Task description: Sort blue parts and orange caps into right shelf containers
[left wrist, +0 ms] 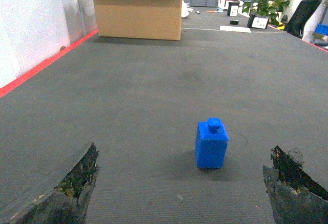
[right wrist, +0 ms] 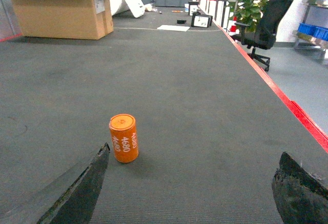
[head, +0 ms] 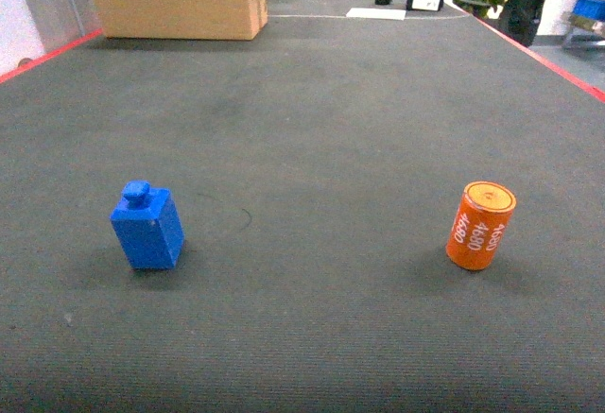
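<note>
— Question: where do the task's things lie?

— Blue part (head: pixel 147 227) stands upright at near left on the grey mat (head: pixel 312 129); orange cap (head: pixel 481 225) stands at near right, well apart from it. I see blue shelf containers.

— And the pincers?

— My left gripper (left wrist: pixel 182 183) is spread wide, the blue part just ahead, slightly right of centre. My right gripper (right wrist: pixel 189 188) is equally wide, the cap ahead and left of centre. I judge each arm nearer its own piece.
</note>
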`<state>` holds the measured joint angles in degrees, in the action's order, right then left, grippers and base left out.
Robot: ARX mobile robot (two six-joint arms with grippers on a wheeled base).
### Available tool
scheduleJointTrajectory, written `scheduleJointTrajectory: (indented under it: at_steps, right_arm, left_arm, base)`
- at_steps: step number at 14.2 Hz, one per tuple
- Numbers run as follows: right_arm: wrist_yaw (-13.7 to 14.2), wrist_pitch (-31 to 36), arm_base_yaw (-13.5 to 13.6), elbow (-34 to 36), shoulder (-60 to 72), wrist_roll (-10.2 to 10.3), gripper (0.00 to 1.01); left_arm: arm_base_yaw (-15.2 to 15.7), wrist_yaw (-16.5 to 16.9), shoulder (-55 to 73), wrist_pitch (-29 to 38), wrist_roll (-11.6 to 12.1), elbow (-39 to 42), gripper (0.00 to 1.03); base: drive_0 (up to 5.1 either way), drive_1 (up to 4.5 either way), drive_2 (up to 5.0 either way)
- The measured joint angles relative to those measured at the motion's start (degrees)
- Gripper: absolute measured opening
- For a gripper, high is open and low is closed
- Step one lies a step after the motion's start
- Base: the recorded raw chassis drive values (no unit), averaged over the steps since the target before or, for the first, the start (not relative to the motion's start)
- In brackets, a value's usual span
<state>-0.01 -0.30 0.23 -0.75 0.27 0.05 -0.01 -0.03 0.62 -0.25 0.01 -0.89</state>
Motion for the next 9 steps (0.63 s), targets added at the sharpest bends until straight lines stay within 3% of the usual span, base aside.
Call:
scheduleJointTrajectory:
  at_steps: [9]
  right_arm:
    - [0.0, 0.0, 0.0, 0.0, 0.0, 0.0, 0.98]
  left_arm:
    - [0.0, 0.0, 0.0, 0.0, 0.02, 0.0, 0.98]
  base:
    - [0.0, 0.0, 0.0]
